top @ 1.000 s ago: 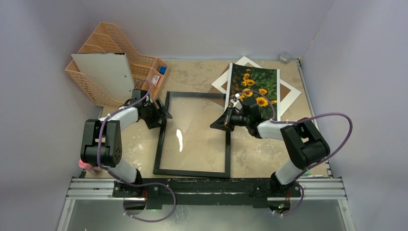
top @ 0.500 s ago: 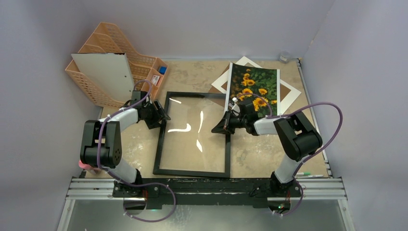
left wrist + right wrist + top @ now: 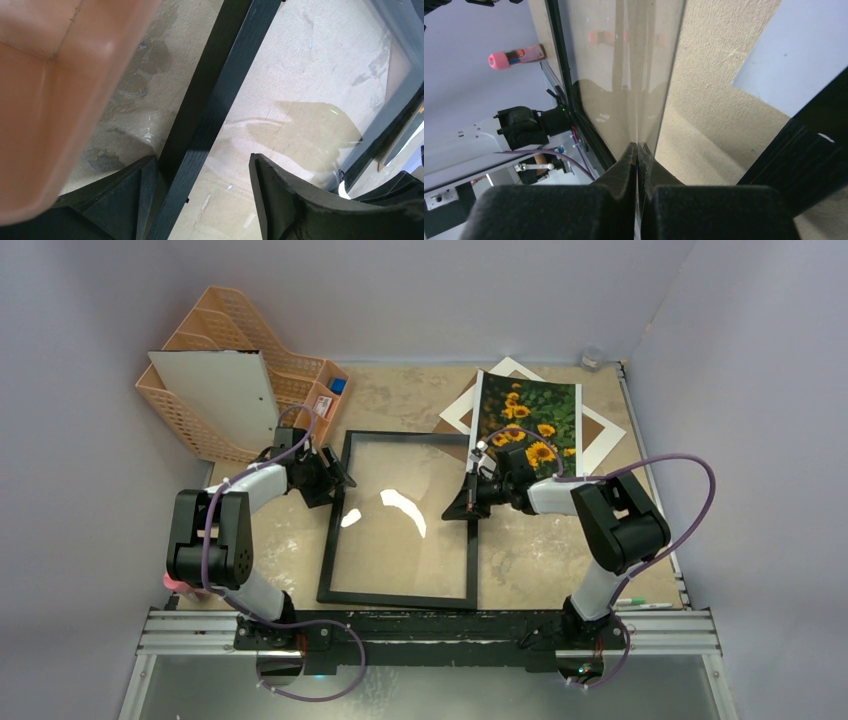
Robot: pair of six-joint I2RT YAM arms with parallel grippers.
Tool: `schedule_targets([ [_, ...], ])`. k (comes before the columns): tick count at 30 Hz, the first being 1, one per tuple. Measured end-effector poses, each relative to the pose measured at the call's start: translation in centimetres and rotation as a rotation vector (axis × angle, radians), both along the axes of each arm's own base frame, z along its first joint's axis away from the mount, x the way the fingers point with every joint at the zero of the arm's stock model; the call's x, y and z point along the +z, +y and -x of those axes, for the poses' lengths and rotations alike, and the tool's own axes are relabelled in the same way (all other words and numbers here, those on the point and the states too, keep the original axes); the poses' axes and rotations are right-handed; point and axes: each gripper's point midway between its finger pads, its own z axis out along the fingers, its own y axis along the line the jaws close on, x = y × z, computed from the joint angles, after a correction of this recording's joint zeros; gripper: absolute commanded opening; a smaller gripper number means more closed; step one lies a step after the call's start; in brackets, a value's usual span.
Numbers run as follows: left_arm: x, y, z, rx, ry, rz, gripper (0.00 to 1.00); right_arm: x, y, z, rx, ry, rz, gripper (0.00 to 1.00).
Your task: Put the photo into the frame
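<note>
The photo (image 3: 528,425), a sunflower print, lies at the back right on the white mat (image 3: 458,412). The frame (image 3: 398,597) lies flat in the middle of the table. My right gripper (image 3: 452,512) (image 3: 637,146) is at its right rail, shut on the edge of the clear glass pane (image 3: 624,65), which tilts up from that side. My left gripper (image 3: 340,480) (image 3: 202,170) is open astride the frame's left rail (image 3: 220,90). The rail lies close against the left finger (image 3: 135,185).
An orange basket organiser (image 3: 215,350) (image 3: 50,100) holding a white board (image 3: 225,400) stands at the back left, close to my left gripper. A pink-capped marker (image 3: 180,585) (image 3: 516,55) lies by the left arm's base. A brown board (image 3: 600,430) lies under the mat.
The glare on the glass pane has shifted across the frame, so its tilt has changed. My right gripper has crept slightly nearer. The left gripper stays at the left rail.
</note>
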Motion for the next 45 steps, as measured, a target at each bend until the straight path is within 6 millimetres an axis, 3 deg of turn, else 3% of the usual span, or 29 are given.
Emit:
schedule_targets([
  [15, 0.1, -0.1, -0.1, -0.001, -0.002, 0.008, 0.72, 1.1, 0.3, 0.5, 0.018, -0.017, -0.061, 0.00],
  [28, 0.3, 0.6, -1.2, 0.026, -0.047, -0.029, 0.72, -0.2, -0.3, 0.4, -0.018, 0.010, -0.002, 0.00],
  [34, 1.4, 1.5, -1.9, 0.053, -0.108, -0.074, 0.72, -1.0, -0.6, 0.5, -0.004, 0.025, 0.025, 0.00],
  [35, 1.6, 1.6, -1.9, 0.057, -0.116, -0.078, 0.72, -1.0, -0.6, 0.4, 0.004, 0.019, 0.028, 0.04],
  [39, 1.8, 1.9, -2.1, 0.071, -0.141, -0.095, 0.72, 0.1, -0.3, 0.4, 0.037, -0.020, 0.006, 0.44],
  [41, 1.7, 2.1, -2.0, 0.076, -0.142, -0.101, 0.72, 0.8, 0.0, 0.2, 0.044, -0.047, -0.012, 0.54],
  [45, 1.7, 2.2, -1.9, 0.082, -0.145, -0.109, 0.72, 2.0, 0.8, -0.9, 0.028, -0.108, -0.058, 0.60],
])
